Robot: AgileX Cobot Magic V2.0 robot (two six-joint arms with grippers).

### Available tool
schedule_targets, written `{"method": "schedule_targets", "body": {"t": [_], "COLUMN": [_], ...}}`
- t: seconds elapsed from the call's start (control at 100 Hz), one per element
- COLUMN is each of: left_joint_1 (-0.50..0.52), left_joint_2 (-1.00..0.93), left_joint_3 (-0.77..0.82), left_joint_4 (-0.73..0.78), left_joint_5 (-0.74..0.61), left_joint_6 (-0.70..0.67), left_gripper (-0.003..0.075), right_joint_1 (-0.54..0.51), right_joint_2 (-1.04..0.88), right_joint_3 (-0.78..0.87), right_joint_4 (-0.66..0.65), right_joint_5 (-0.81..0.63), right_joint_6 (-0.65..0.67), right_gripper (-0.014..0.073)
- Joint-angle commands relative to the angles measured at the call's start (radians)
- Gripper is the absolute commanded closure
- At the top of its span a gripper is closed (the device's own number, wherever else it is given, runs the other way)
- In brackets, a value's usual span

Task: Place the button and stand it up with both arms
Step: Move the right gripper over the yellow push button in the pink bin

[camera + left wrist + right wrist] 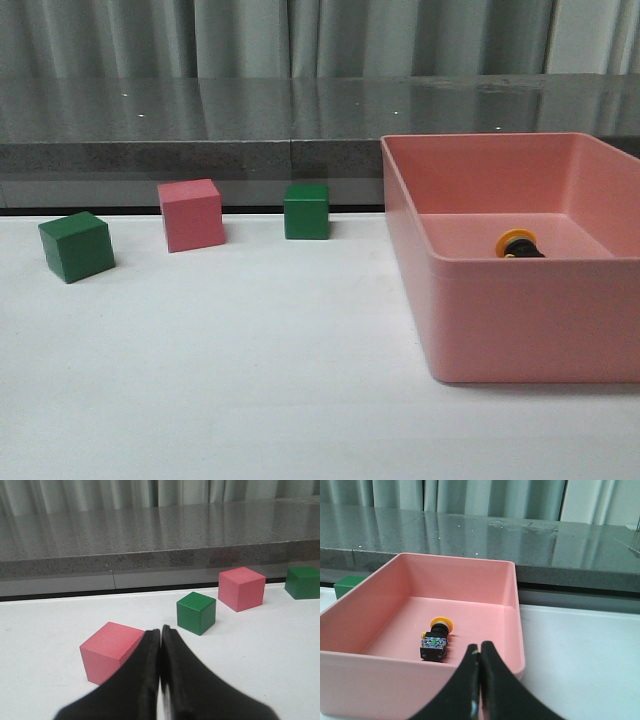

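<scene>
The button [436,639] lies on its side on the floor of the pink bin [515,605], yellow cap toward the far wall and contact block toward me. In the front view only its yellow cap and dark body [519,244] show above the bin's front wall [530,320]. My right gripper [480,650] is shut and empty, hovering in front of the bin, short of its near rim. My left gripper [160,632] is shut and empty too, held above the white table, short of a pink cube [107,650]. Neither arm appears in the front view.
A green cube [76,246], a pink cube [191,214] and another green cube [306,211] stand in a row at the back left of the white table. A grey stone ledge [200,140] runs behind the table. The left wrist view shows a green cube [196,612] and another pink cube [241,588].
</scene>
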Motion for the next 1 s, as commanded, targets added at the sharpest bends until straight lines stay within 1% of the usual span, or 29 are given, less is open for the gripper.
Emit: {"method": "schedule_targets", "body": {"t": [0.0, 0.19, 0.26, 0.34, 0.4, 0.45, 0.5, 0.62, 0.71, 0.81, 0.89, 0.99], "left_joint_1": [0.003, 0.003, 0.003, 0.003, 0.003, 0.003, 0.003, 0.003, 0.003, 0.003, 0.003, 0.003], "left_joint_2": [-0.031, -0.031, -0.031, -0.031, -0.031, -0.031, -0.031, -0.031, -0.031, -0.031, -0.031, -0.031], "left_joint_3": [0.045, 0.045, 0.045, 0.045, 0.045, 0.045, 0.045, 0.045, 0.045, 0.045, 0.045, 0.045], "left_joint_4": [-0.006, -0.006, -0.006, -0.006, -0.006, -0.006, -0.006, -0.006, -0.006, -0.006, -0.006, -0.006], "left_joint_5": [-0.075, -0.075, -0.075, -0.075, -0.075, -0.075, -0.075, -0.075, -0.075, -0.075, -0.075, -0.075], "left_joint_6": [-0.007, -0.007, -0.007, -0.007, -0.007, -0.007, -0.007, -0.007, -0.007, -0.007, -0.007, -0.007], "left_gripper": [0.0739, 0.0739, 0.0739, 0.0739, 0.0739, 0.0739, 0.0739, 0.0739, 0.0739, 0.0739, 0.0739, 0.0739], "right_joint_1": [0.0, 0.0, 0.0, 0.0, 0.0, 0.0, 0.0, 0.0, 0.0, 0.0, 0.0, 0.0], "right_joint_2": [-0.021, -0.021, -0.021, -0.021, -0.019, -0.01, 0.003, 0.088, 0.196, 0.338, 0.455, 0.61], "right_joint_3": [-0.011, -0.011, -0.011, -0.016, -0.036, -0.077, -0.13, -0.303, -0.439, -0.574, -0.669, -0.77], "right_joint_4": [-0.007, -0.007, -0.003, 0.046, 0.109, 0.165, 0.188, 0.188, 0.188, 0.189, 0.191, 0.226], "right_joint_5": [-0.084, -0.084, -0.13, -0.178, -0.171, -0.129, -0.039, 0.186, 0.31, 0.397, 0.439, 0.47], "right_joint_6": [-0.006, -0.006, -0.005, 0.014, 0.038, 0.048, 0.048, 0.041, -0.002, -0.074, -0.085, -0.085], "right_gripper": [0.0653, 0.0653, 0.0653, 0.0653, 0.0653, 0.0653, 0.0653, 0.0653, 0.0653, 0.0653, 0.0653, 0.0653]}}
